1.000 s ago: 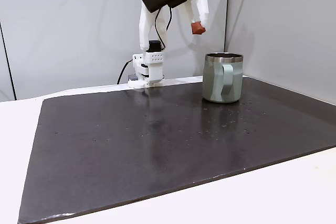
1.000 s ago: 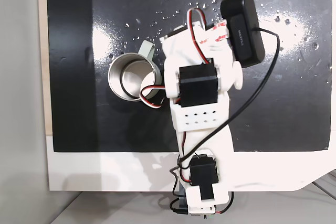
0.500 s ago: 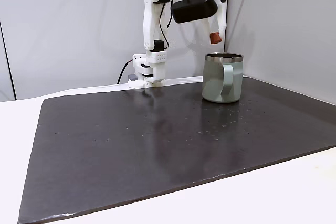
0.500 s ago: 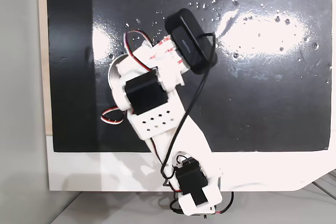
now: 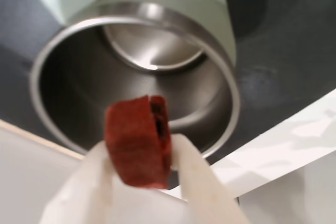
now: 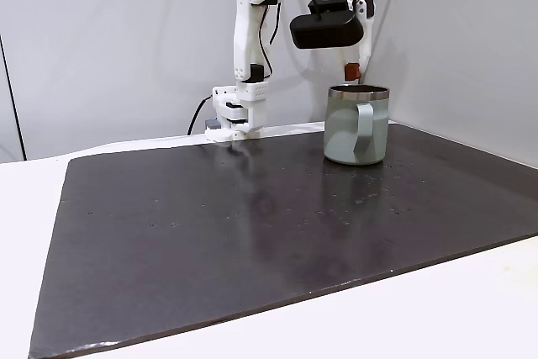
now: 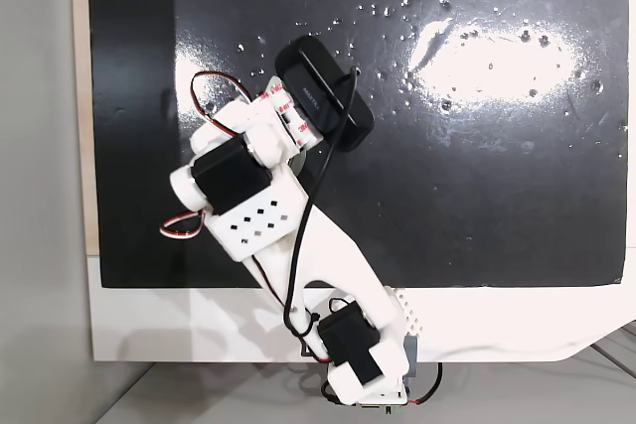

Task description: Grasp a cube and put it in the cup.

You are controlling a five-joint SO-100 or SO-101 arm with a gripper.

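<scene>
Cube [image 5: 139, 141], pinched between white fingers [image 5: 195, 182], hangs over cup [image 5: 227, 30].

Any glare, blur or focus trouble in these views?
Wrist view: the claw and its fingers are washed out and soft, the cube fairly sharp, the cup slightly blurred. A fixed view: bright glare patches on the black mat.

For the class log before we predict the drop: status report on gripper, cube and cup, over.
Gripper shut on cube. Cube held above cup mouth, not yet released. Cup upright on dark mat, interior looks empty. Nothing in the way.
</scene>
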